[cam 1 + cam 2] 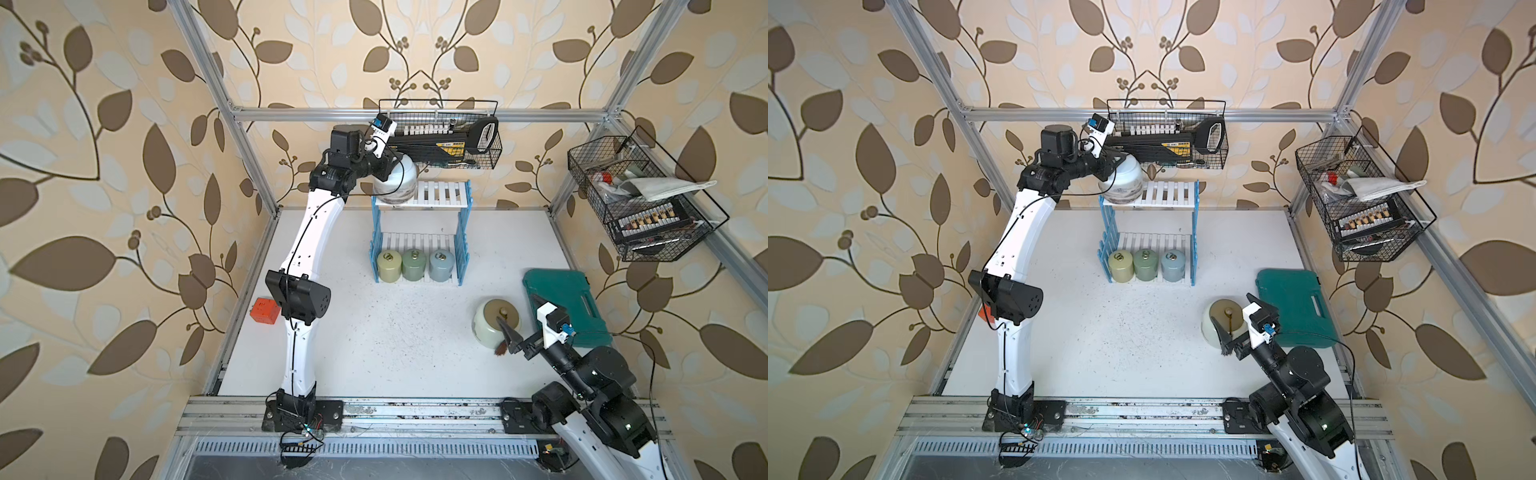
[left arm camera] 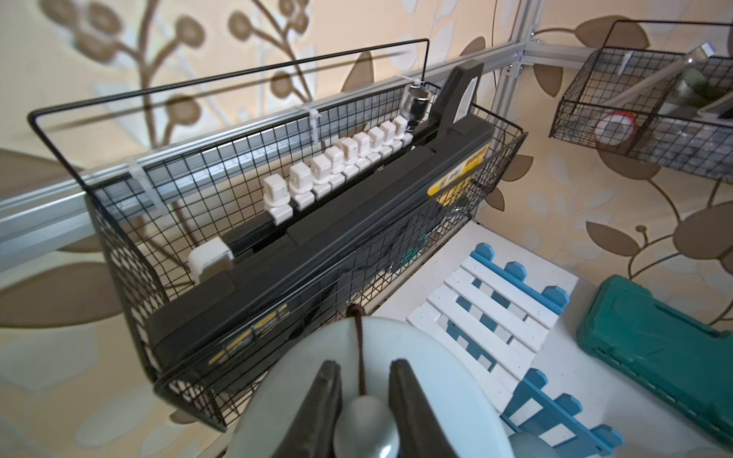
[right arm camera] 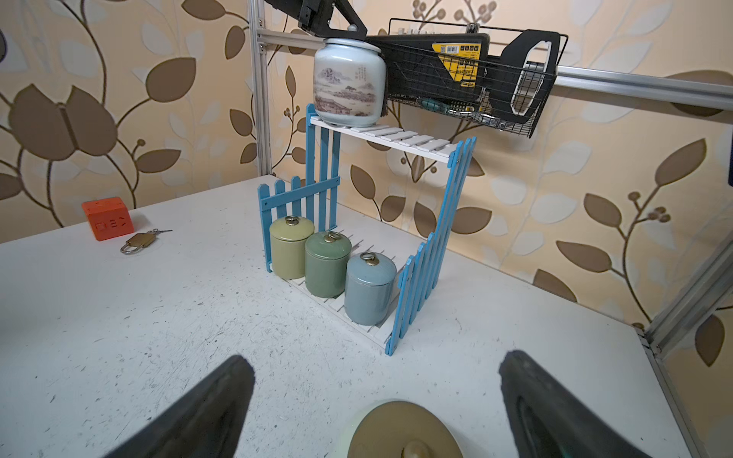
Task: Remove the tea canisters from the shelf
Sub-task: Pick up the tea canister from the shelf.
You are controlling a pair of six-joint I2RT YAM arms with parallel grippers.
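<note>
Starting at the left edge of the table (image 1: 374, 353), we see an orange block (image 1: 263, 309), with a brass padlock (image 3: 139, 241) lying just beside it in the right wrist view. Next comes the left arm (image 1: 309, 232), stretched up to the top tier of the shelf (image 1: 442, 195) near the back wall. Its left gripper (image 2: 365, 380) is pinched narrow on the knob (image 2: 365, 424) of the pale-blue jar (image 1: 395, 183), one finger on each side, and a brown cord (image 2: 359, 341) runs across the lid from that knob. We find this jar standing upright at the left end of the top board, its base on the white slats. A black wire basket (image 1: 496, 156) hangs on the wall just behind and above the jar, holding a long black tool case (image 2: 317, 269).

On the lower tier three small cylinders stand in a close row: the yellow-green canister (image 1: 389, 266), the green canister (image 1: 414, 264) and the grey-blue canister (image 1: 441, 266), each with a brass ring on its lid.

Further right, off the shelf, the cream jar (image 1: 496, 322) sits on the table, its brown tassel (image 1: 500, 350) trailing beside it. The right gripper (image 3: 375, 361) hangs over it with fingers spread wide, the gold lid (image 3: 404, 432) showing between them; we cannot tell whether a finger touches it. A teal case (image 1: 565, 303) lies just beside, and a second wire basket (image 1: 665, 245) hangs on the right wall.
</note>
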